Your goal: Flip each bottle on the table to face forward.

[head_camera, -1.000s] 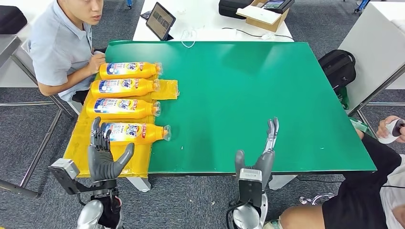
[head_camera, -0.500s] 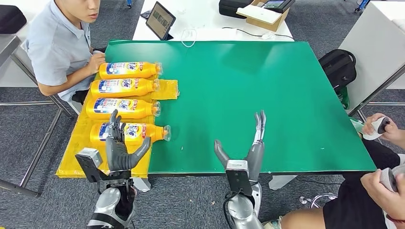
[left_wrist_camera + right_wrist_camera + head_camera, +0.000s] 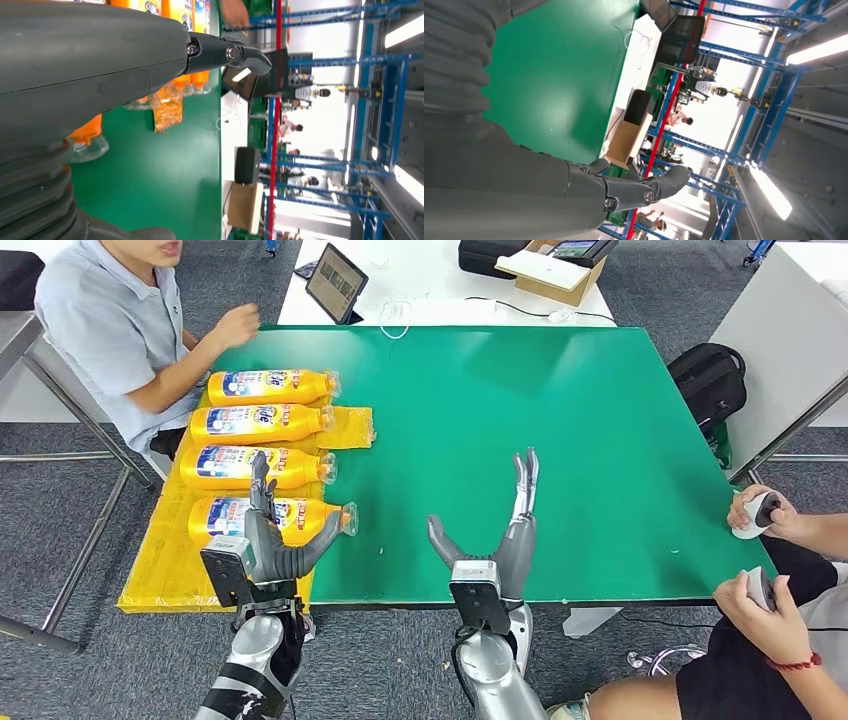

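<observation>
In the head view, four orange plastic bottles [image 3: 262, 452] are lying in a column at centre left of the green table [image 3: 560, 440]. The left robot hand [image 3: 268, 540] is hovering, fingers spread and empty, over the nearest bottle [image 3: 300, 516]; the right robot hand [image 3: 500, 535] is also splayed. In the left wrist view, the clear cap end [image 3: 90, 147] is showing beside the grey finger. The bottles are looking smooth, rigid and probably slippery, so gripping mid-body seems best.

Left hand [image 3: 268, 540] is covering part of the nearest bottle [image 3: 300, 517] in head view, hiding mid-label; can't tell whether fingers are touching it. In left wrist view a finger is blocking most of the bottles [image 3: 172, 12], w/ pic edge cutting them off, labels unreadable. Person [image 3: 95, 335] is being cropped at head-view top edge.
</observation>
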### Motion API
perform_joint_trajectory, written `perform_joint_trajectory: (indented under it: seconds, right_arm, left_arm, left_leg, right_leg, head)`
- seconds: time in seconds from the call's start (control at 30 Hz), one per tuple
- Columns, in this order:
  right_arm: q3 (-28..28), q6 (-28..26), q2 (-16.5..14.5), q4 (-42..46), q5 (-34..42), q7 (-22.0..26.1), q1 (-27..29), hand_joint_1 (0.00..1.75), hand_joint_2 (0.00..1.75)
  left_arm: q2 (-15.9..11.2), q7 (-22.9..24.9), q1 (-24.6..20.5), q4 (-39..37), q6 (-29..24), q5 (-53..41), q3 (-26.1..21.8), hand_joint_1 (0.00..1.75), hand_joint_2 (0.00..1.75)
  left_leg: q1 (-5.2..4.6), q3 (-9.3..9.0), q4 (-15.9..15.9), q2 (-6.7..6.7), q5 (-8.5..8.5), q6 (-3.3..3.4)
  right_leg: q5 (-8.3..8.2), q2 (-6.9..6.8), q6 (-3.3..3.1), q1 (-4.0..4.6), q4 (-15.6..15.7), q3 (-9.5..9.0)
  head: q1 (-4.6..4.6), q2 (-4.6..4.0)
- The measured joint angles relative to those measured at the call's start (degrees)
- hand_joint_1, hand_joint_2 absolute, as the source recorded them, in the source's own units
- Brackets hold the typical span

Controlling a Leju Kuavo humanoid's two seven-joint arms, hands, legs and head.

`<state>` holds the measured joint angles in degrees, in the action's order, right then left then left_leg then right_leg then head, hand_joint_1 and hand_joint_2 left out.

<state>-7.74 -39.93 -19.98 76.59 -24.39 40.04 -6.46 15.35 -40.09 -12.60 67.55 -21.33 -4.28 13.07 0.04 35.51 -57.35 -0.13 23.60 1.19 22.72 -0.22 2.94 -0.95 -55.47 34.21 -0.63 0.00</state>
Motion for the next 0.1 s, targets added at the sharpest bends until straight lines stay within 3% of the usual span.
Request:
perform_joint_trajectory:
  seconds: [0.1]
  right_arm:
    - [0.07,0.00,0.00,-1.33,-0.16,0.00,-0.58,0.00,1.75]
  left_arm:
    - [0.17,-0.02,-0.15,-0.08,-1.98,0.34,0.51,0.00,1.75]
  left_leg:
    - [0.00,0.00,0.00,0.00,0.01,0.00]
  right_leg:
    - [0.00,0.00,0.00,0.00,0.00,0.00]
  head:
    - [0.00,0.00]
